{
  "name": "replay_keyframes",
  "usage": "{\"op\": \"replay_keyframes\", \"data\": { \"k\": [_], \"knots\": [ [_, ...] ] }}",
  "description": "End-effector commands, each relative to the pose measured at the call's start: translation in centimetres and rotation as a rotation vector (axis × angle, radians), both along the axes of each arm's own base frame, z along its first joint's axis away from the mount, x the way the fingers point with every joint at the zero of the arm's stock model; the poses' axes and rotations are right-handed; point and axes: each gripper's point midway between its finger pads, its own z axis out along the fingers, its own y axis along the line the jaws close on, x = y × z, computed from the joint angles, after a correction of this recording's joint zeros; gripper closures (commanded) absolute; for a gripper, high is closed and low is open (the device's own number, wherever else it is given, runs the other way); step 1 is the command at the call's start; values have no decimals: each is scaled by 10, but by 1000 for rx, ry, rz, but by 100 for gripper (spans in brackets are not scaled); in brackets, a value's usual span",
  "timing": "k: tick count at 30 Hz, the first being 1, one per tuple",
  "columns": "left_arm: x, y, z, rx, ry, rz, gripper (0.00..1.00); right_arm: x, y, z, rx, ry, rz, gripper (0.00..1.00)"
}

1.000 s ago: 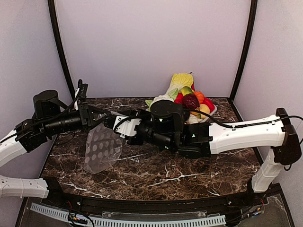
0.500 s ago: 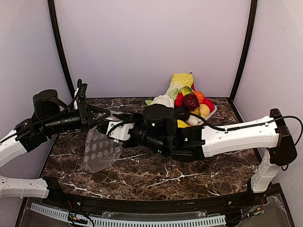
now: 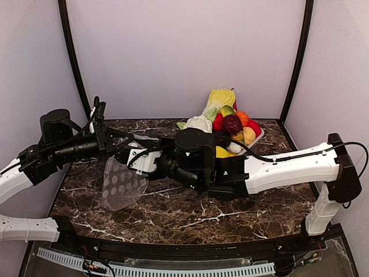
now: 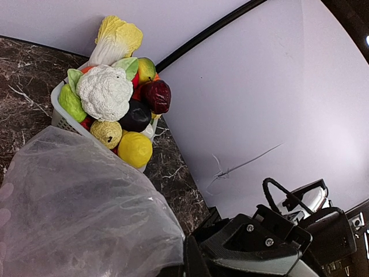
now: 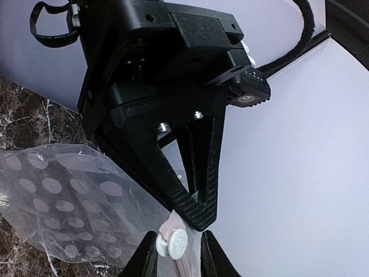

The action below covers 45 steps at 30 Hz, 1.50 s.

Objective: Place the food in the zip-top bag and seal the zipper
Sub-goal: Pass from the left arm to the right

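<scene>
left gripper point(image 5: 196, 218) jaws pinched on the zip-top bag point(image 3: 122, 184) hanging at counter point(image 3: 202, 214) left, right gripper point(image 5: 176, 257) jaws narrow around the zipper point(image 5: 172, 244), contact unclear, tips in view, food point(image 3: 230, 122) heaped in tray point(image 4: 56, 105) behind, dark marble, lilac walls

Both arms have long white tubes and black joints. The right arm point(image 3: 288, 167) has a thin black cable point(image 3: 277, 153) along its top. The left arm point(image 3: 63, 151) has a black cable loop point(image 3: 97, 112) at 12 o'clock. The left gripper point(image 5: 195, 222) has black, pointed fingers point(image 5: 153, 153) with ridged tips and small silver screws point(image 5: 164, 124).
</scene>
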Motion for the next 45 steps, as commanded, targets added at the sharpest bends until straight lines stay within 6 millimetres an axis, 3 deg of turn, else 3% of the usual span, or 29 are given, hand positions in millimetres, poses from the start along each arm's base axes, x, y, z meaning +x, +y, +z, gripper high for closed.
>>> {"op": "replay_keyframes", "data": {
  "k": [1,16,18,23,25,26,29,37,45],
  "knots": [
    [0,0,0,-13,-3,-8,99,-5,6,21,67,-27,-2,77],
    [-5,2,1,9,-9,-26,99,-3,7,27,81,-30,-24,97],
    [-6,3,2,40,-28,-34,91,-3,5,30,92,-15,-22,98],
    [-8,17,16,181,-131,-27,42,2,-5,39,121,75,-9,98],
    [-10,27,37,248,-195,-14,31,5,-10,40,131,142,6,98],
    [-13,33,32,310,-205,-21,28,7,-14,42,141,181,15,98],
    [-19,37,47,373,-295,-55,22,6,-24,45,170,338,84,98],
    [-45,15,40,461,-600,-332,18,12,-50,54,206,704,281,99],
    [-28,-13,45,455,-791,-396,15,15,-68,49,193,933,419,99]
  ]
}}
